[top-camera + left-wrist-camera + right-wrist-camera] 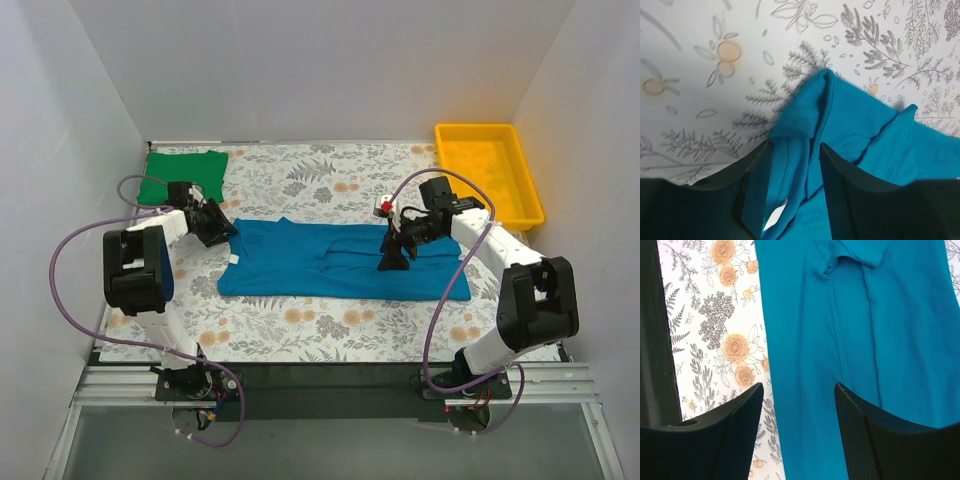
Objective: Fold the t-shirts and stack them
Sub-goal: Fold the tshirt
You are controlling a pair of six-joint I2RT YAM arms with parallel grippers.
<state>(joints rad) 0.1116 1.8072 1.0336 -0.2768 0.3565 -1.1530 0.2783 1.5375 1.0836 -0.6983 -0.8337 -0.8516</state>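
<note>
The teal-blue t-shirt (340, 262) lies spread lengthwise across the middle of the floral table cover. My left gripper (216, 226) is at the shirt's left end. In the left wrist view my left gripper (792, 150) is open, with a raised fold of the teal shirt (850, 125) and its white neck label (775, 215) between the jaws. My right gripper (394, 256) is over the shirt's middle. In the right wrist view my right gripper (797, 395) is open and empty above flat teal cloth (850, 330) near its edge. The green t-shirt (183, 175) lies folded at the back left.
A yellow plastic tray (520, 190) stands at the back right corner. White walls close in the left, back and right sides. The floral table cover (300, 325) shows in front of the shirt and behind it.
</note>
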